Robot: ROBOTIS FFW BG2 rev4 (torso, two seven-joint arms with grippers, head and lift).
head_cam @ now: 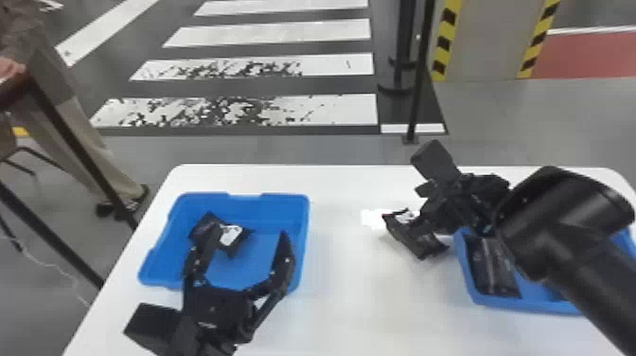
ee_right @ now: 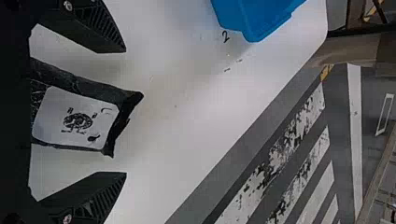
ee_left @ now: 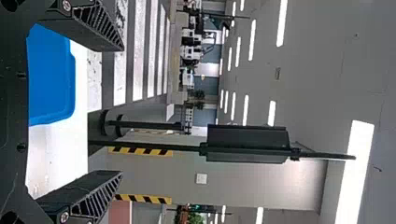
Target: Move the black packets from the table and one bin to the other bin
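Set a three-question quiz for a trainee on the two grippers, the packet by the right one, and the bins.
1. True or false: the right gripper's fingers stand open.
2. In the head view, the left gripper shows against the:
A) right bin
B) left bin
C) floor
3. Fill in: the packet between the right gripper's fingers has a ____ label.

Key: 1 true; 2 B; 3 white

Left gripper (head_cam: 250, 231) gapes — right gripper (head_cam: 449, 203) (arm slanting) gapes too.
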